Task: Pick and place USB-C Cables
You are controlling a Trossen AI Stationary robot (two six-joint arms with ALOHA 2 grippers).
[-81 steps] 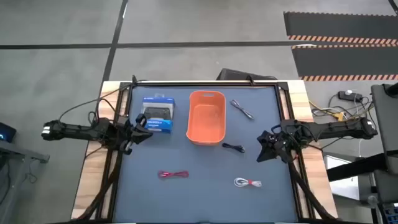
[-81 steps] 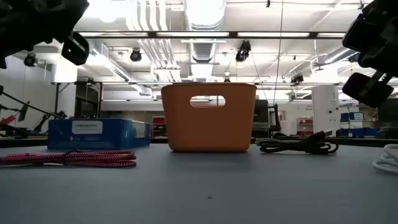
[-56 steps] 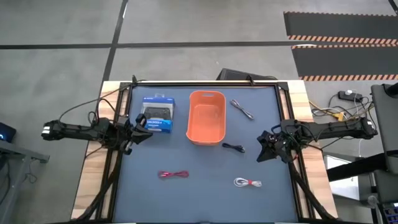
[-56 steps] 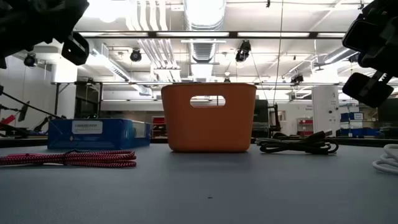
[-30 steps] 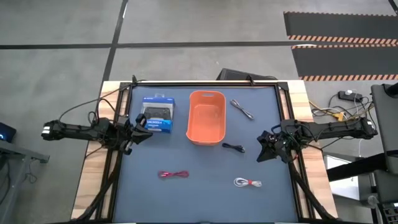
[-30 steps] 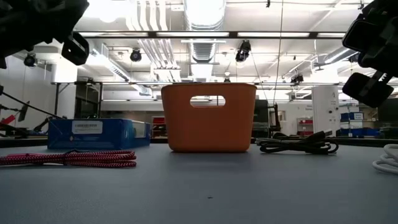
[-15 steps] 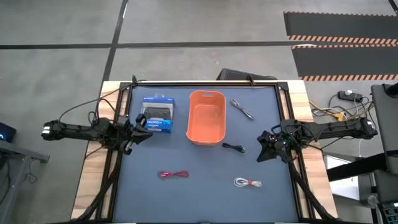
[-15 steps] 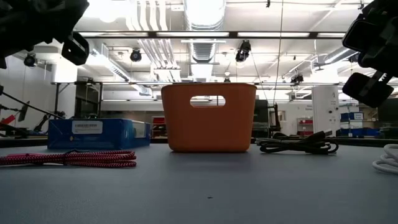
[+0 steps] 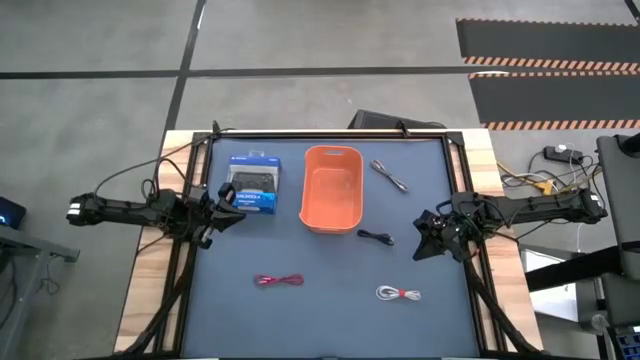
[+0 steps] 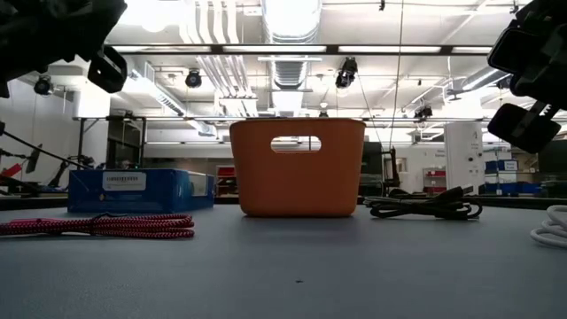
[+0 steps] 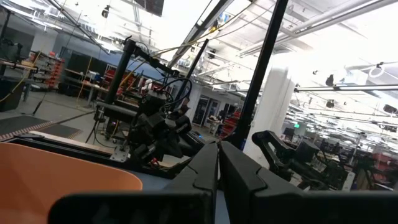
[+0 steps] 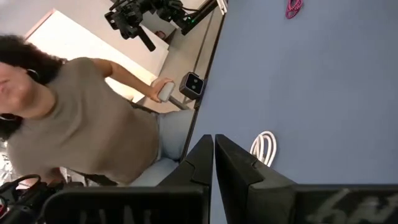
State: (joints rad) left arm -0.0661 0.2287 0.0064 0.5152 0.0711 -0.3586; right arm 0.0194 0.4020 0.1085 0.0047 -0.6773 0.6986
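Four cable bundles lie flat on the blue mat. The red one (image 9: 278,281) (image 10: 97,225) is near the front left and the white one (image 9: 398,294) (image 12: 264,146) near the front right. The black one (image 9: 375,237) (image 10: 425,206) lies just beside the orange basket, and the grey one (image 9: 389,176) is toward the far right. My left gripper (image 9: 225,215) (image 11: 217,158) hovers shut at the mat's left side, near the blue box. My right gripper (image 9: 425,242) (image 12: 213,149) hovers shut at the right side, beyond the black cable.
An orange basket (image 9: 332,188) (image 10: 298,168) stands at the far middle, with a blue-and-black retail box (image 9: 253,183) (image 10: 137,190) to its left. A black frame (image 9: 330,134) borders the mat. A person (image 12: 74,124) stands by the table's near edge.
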